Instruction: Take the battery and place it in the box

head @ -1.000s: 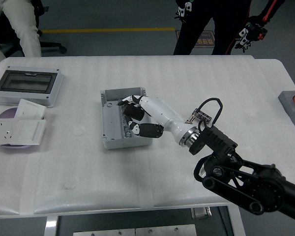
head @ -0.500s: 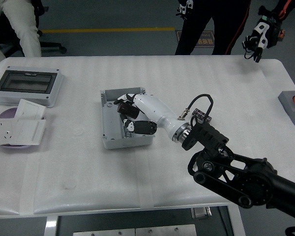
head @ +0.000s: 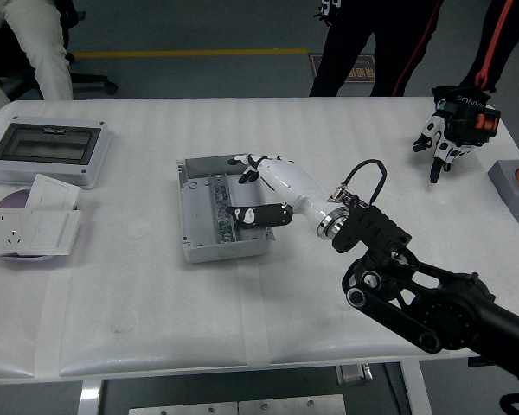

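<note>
Right hand (head: pixel 258 186) over box (head: pixel 196 246) rim

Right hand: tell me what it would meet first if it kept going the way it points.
The right hand points left over the open grey box. Going on, it would probably meet the box's left wall first, though its height above the box is unclear.

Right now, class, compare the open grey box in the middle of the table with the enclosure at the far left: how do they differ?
The grey box lies open, its metal rail showing; the enclosure is closed under a dark see-through cover. The grey box has the robot's right hand over it; the enclosure has nothing at it. The grey box sits mid-table; the enclosure sits at the far left edge. Both are grey, rectangular and lie flat on the table.
</note>
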`<state>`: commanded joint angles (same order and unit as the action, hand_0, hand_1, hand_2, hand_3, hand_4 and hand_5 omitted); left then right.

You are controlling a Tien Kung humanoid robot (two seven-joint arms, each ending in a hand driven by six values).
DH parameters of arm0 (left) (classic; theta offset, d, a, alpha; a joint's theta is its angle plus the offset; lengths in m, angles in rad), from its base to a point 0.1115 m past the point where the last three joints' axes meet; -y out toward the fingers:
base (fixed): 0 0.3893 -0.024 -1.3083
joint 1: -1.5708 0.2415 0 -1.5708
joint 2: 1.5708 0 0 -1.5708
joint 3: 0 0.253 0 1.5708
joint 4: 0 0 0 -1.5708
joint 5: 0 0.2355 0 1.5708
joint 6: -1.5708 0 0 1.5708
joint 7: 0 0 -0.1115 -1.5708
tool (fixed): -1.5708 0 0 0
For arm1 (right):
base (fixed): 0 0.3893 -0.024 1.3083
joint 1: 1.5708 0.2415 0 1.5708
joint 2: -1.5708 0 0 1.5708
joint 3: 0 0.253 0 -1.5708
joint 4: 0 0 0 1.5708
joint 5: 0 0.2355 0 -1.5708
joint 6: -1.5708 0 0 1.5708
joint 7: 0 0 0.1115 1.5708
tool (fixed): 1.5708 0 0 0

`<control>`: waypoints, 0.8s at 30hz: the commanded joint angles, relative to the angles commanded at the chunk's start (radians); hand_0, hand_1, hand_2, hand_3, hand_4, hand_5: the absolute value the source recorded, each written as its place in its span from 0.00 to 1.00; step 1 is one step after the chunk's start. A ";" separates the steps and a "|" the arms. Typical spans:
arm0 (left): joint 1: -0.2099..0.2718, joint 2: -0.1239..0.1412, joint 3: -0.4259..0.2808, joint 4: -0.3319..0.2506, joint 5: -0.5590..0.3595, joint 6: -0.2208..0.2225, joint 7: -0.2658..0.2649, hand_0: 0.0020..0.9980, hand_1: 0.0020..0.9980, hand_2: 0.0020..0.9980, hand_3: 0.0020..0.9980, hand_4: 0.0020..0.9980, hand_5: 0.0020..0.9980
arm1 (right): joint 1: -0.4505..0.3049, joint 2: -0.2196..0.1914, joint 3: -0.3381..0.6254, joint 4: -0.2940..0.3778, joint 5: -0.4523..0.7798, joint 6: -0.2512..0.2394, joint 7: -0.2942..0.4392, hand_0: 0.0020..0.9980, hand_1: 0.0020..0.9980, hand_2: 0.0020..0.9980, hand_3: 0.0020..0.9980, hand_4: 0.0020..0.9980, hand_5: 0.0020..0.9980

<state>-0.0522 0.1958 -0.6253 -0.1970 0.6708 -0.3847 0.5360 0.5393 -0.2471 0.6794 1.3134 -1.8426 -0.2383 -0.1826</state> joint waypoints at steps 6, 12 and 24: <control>0.000 0.002 0.004 0.001 -0.005 0.001 -0.002 0.40 0.56 0.48 0.39 0.00 0.00 | -0.026 -0.102 0.059 -0.112 -0.029 0.026 -0.038 0.95 0.68 0.71 0.90 0.90 0.44; -0.003 0.001 0.016 0.002 -0.017 0.001 -0.007 0.40 0.56 0.47 0.39 0.00 0.00 | -0.055 -0.149 0.069 -0.173 -0.017 0.040 -0.045 0.92 0.68 0.70 0.88 0.91 0.46; -0.005 0.002 0.028 0.002 -0.026 0.003 -0.015 0.40 0.56 0.47 0.39 0.00 0.00 | -0.056 -0.137 0.049 -0.226 0.016 0.030 -0.035 0.89 0.67 0.71 0.86 0.91 0.49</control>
<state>-0.0575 0.1976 -0.5977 -0.1946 0.6445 -0.3814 0.5211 0.4837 -0.3844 0.7289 1.0871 -1.8269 -0.2083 -0.2174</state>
